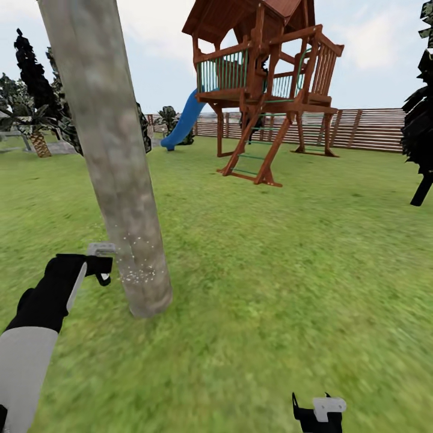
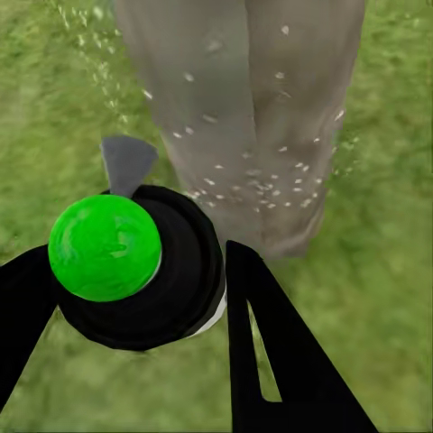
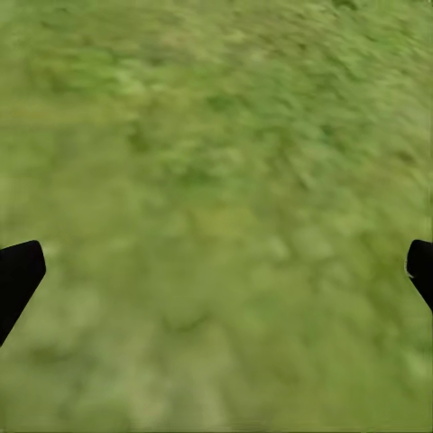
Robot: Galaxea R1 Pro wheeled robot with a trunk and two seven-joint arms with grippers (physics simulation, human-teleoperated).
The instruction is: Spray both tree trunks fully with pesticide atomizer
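One trunk is under spray: your left gripper point(image 2: 135, 298) is clenched around the pesticide atomizer point(image 2: 135, 271), its nozzle aimed at the base of the tree trunk point(image 1: 111, 156) just beside it, white droplets point(image 2: 257, 185) speckling the bark low down. Your right gripper point(image 3: 216, 271) hangs released over bare lawn point(image 1: 288, 258). I judge the upper bark uncovered, so next raise the nozzle. The atomizer's contents can't be seen.
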